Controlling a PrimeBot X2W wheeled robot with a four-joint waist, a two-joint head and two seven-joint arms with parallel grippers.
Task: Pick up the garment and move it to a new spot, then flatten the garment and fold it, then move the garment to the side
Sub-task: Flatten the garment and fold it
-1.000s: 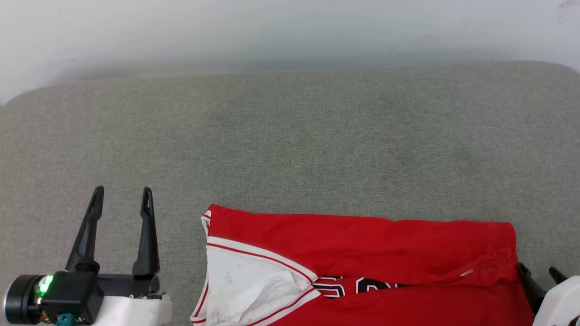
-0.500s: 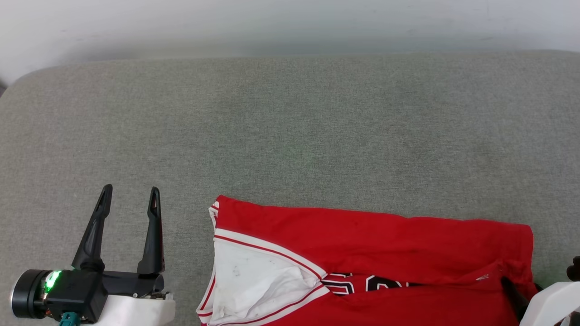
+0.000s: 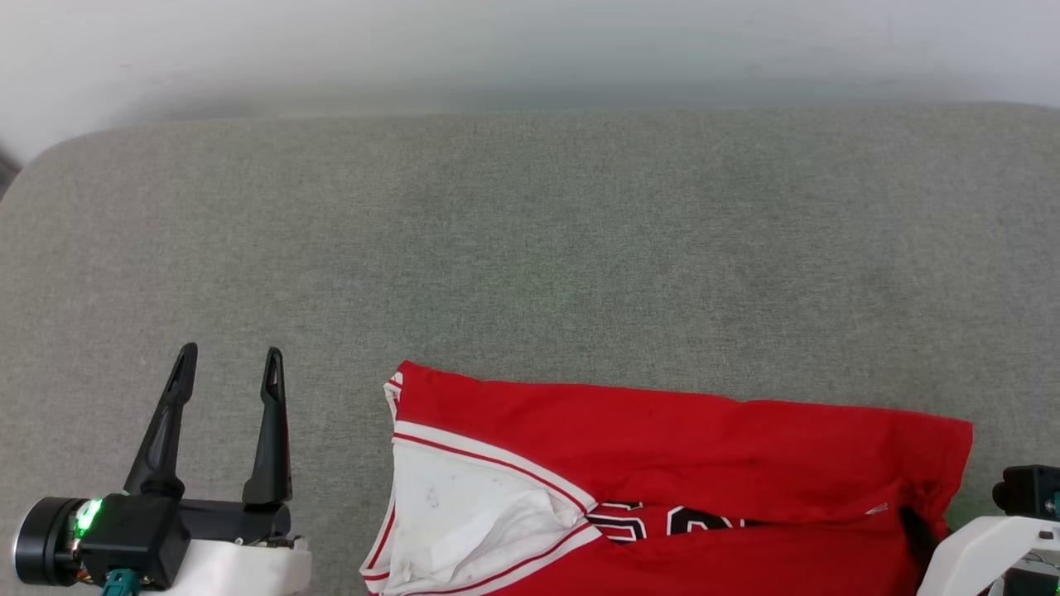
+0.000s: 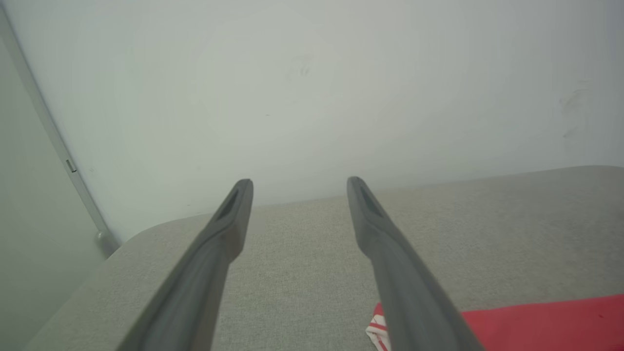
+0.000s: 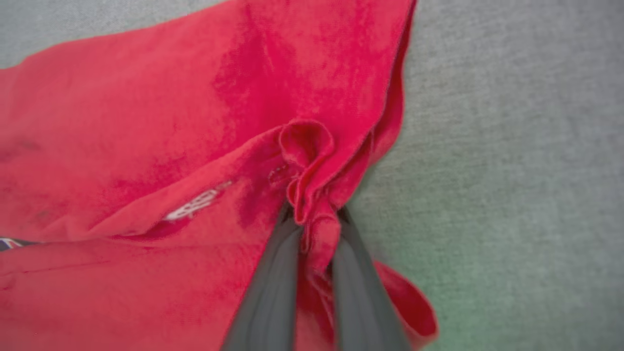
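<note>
The garment (image 3: 679,472), a red jersey with a white panel and black lettering, lies folded at the near edge of the grey cushion (image 3: 530,248). My right gripper (image 3: 915,530) is at its right end, shut on a bunched fold of red cloth. In the right wrist view both fingers pinch that fold of the garment (image 5: 170,146) at the right gripper (image 5: 314,217). My left gripper (image 3: 228,364) hovers open and empty to the left of the garment. The left wrist view shows the left gripper (image 4: 300,183) spread wide, with a corner of the garment (image 4: 536,321) at the lower right.
The grey cushion stretches bare behind and to the left of the garment. A pale wall (image 3: 530,50) runs along its far edge. The cushion's rounded left corner (image 4: 146,234) sits near a wall seam.
My right gripper moved onto the garment's right end and shut on a fold of cloth. The head view shifted slightly. My left gripper stayed open in place.
</note>
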